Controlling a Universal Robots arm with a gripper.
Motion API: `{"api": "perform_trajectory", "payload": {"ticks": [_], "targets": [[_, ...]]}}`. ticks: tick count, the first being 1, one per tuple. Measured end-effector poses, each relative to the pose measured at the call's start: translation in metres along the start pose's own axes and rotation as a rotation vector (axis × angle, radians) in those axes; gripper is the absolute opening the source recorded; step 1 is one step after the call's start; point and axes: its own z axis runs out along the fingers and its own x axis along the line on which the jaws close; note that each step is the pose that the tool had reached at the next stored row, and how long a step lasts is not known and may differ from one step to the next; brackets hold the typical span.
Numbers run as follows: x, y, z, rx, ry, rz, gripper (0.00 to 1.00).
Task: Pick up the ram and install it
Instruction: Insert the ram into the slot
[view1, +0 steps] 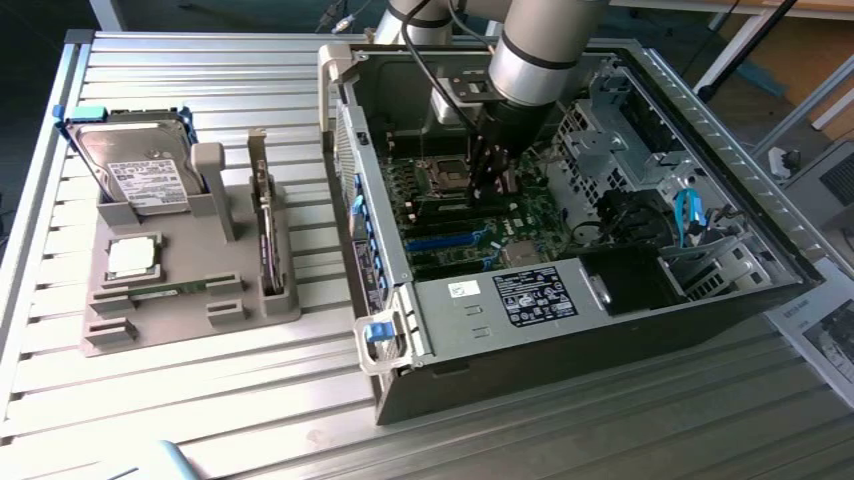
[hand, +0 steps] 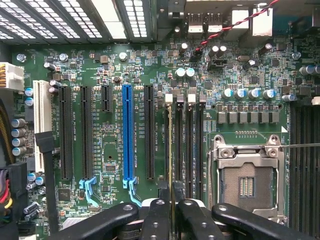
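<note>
The ram (hand: 169, 150) shows edge-on as a thin yellowish-green strip. It runs along the first memory slot beside the black expansion slots on the green motherboard (hand: 110, 75). My gripper (hand: 171, 192) is shut on its near end, with a black finger (hand: 159, 212) on each side. In the exterior view the gripper (view1: 490, 185) reaches straight down into the open computer case (view1: 534, 300), just over the board next to the processor socket (view1: 447, 175). Whether the ram sits fully in the slot cannot be told.
The open silver processor socket (hand: 247, 185) lies close beside the memory slots. A blue slot (hand: 128, 130) and several black slots are on the other side. Outside the case, a grey holder (view1: 174, 320) carries a hard drive (view1: 134, 170), a processor chip (view1: 134, 256), a green stick (view1: 174, 290) and a dark card (view1: 271, 240).
</note>
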Motion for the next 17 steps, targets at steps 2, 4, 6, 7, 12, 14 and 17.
{"api": "perform_trajectory", "payload": {"ticks": [2,4,6,7,12,14,17], "targets": [[0.0000,0.0000,0.0000,0.0000,0.0000,0.000,0.13],[0.0000,0.0000,-0.0001,0.0000,0.0001,0.000,0.13],[0.0000,-0.0001,-0.0001,0.0000,0.0002,0.000,0.13],[0.0000,-0.0004,-0.0001,0.0000,0.0002,0.000,0.13],[0.0000,-0.0006,-0.0001,0.0000,0.0002,0.000,0.13],[0.0000,-0.0006,-0.0001,0.0000,0.0002,0.000,0.13],[0.0000,-0.0006,0.0001,-0.0001,0.0003,0.000,0.13]]}}
